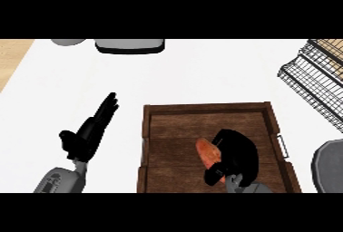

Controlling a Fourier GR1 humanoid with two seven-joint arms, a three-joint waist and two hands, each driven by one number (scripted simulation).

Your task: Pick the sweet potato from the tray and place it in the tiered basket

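Scanning left to right across the white table. Far left: left hand, fingers straight and together, pointing up and away, holding nothing, held above the table, clear of the tray's left wall. No part in the present step.

Centre: brown wooden tray, slatted floor, metal handle on its right side. Inside, lower middle: sweet potato, orange, elongated, lying lengthwise. Right hand on top of it from the right side, fingers curled over and around the right flank; only the left flank of the potato showing. Judged: grasp closed or nearly closed on it; contact under the palm hidden. Cannot tell whether the potato is off the tray floor.

Far right: tiered basket, black wire, at the upper right edge, well apart from the tray. Grey rounded object at the right edge, below the basket, only partly in view.

Step in hand, as judged: securing and lifting. To do it well: keep the curl around the potato's middle, not its tapered end; lift straight up above the tray's right wall and handle before any sideways travel; then carry up and right toward the basket, passing above the grey object.

Top edge: two grey items, cut off, unidentified.
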